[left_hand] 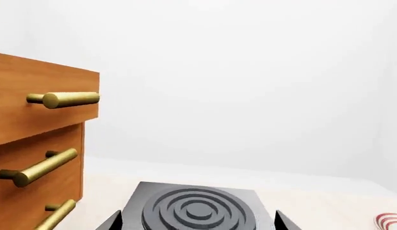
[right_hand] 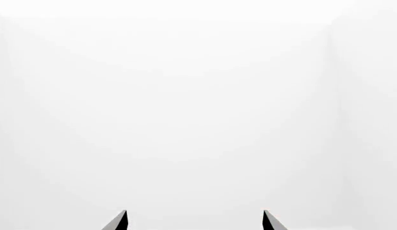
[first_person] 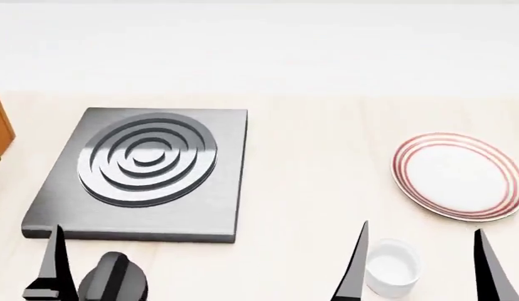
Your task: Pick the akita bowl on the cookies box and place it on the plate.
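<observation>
The akita bowl and the cookies box are out of view in every frame. The plate (first_person: 457, 176), white with thin red rings, lies on the pale counter at the right in the head view; a sliver of its rim (left_hand: 391, 221) shows in the left wrist view. My right gripper (first_person: 422, 266) hangs open near the counter's front edge, just in front of the plate, with nothing held; its wrist view (right_hand: 194, 220) shows only white wall between the fingertips. My left gripper (left_hand: 195, 221) is open too, its fingertips spread either side of the hob, empty.
A black hob (first_person: 142, 172) with raised concentric rings lies at the left. A small plain white cup (first_person: 392, 266) stands between the right fingers as the head view sees them. A wooden drawer unit (left_hand: 32, 143) with brass handles (left_hand: 63, 99) stands at the far left.
</observation>
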`<state>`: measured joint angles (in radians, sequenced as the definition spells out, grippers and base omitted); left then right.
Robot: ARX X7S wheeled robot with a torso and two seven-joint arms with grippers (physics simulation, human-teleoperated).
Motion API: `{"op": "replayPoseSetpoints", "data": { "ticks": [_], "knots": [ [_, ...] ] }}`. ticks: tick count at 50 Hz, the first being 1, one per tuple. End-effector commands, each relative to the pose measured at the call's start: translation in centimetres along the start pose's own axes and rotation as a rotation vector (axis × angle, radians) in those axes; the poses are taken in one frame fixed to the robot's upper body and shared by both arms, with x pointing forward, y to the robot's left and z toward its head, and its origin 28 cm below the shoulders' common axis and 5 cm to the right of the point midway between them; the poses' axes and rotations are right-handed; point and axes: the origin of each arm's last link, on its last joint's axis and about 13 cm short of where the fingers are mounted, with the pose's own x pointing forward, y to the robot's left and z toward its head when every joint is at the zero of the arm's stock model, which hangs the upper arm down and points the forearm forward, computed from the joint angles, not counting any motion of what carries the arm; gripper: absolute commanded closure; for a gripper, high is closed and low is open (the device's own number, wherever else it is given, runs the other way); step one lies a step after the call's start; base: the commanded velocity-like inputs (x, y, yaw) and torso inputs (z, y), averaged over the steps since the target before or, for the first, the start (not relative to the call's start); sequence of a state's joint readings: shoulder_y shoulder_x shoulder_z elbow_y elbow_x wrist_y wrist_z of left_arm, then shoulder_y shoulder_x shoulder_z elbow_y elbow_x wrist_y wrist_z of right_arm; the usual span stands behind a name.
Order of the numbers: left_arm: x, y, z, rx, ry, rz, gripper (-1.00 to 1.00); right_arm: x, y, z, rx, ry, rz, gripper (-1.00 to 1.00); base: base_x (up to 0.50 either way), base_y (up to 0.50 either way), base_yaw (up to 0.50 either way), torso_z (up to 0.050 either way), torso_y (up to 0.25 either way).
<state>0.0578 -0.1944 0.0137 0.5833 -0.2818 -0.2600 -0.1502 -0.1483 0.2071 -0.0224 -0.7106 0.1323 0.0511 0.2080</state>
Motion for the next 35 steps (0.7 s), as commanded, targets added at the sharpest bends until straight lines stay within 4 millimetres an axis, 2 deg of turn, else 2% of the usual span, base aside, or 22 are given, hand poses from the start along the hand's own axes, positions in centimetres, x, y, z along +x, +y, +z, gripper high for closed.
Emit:
{"op": "replayPoseSetpoints", "data": {
  "ticks": [1, 35],
  "knots": [
    [-0.10, 0.00, -0.13, -0.005, 0.004, -0.002, -1.00, -0.02, -0.02, -0.01, -0.004, 0.001, 0.000, -1.00, -0.14, -0.50, 0.00, 0.000, 0.000],
    [-0.16, 0.00, -0.32, -0.001, 0.012, -0.009, -1.00, -0.42, 0.12, -0.17, -0.004, -0.010, 0.037, -1.00, -0.11, -0.50, 0.00, 0.000, 0.000]
  ]
}}
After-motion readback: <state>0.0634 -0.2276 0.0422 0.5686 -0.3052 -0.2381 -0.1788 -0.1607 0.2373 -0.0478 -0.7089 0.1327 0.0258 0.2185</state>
